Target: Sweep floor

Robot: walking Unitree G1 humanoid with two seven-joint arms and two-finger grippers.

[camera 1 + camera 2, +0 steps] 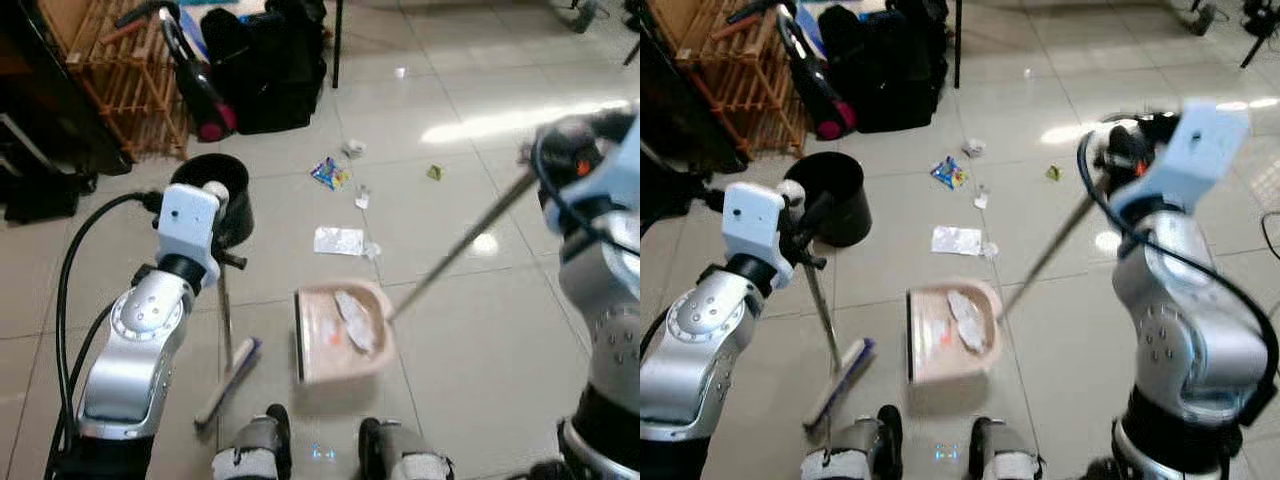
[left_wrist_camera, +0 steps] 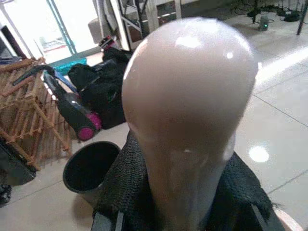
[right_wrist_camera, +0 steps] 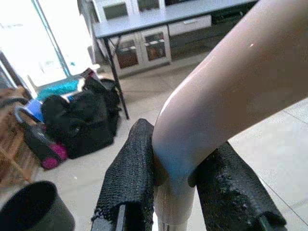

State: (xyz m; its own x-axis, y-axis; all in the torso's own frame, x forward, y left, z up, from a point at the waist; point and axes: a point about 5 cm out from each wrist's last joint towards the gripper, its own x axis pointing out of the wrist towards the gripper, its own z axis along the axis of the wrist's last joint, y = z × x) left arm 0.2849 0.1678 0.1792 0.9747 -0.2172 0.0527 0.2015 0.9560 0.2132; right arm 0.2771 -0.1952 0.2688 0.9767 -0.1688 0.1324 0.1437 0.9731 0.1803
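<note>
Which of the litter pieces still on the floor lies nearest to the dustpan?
The flat white wrapper, just beyond the pink dustpan; the blue packet and green scrap lie farther off.

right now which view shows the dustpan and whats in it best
The left eye view: the pink dustpan is held just above the floor, open and unblocked, crumpled paper inside. The right eye view shows the same, slightly blurrier. The right wrist view catches just its handle top between the fingers.

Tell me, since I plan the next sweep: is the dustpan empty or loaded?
Loaded: crumpled pale wrappers lie inside the pink dustpan held just above the floor.
</note>
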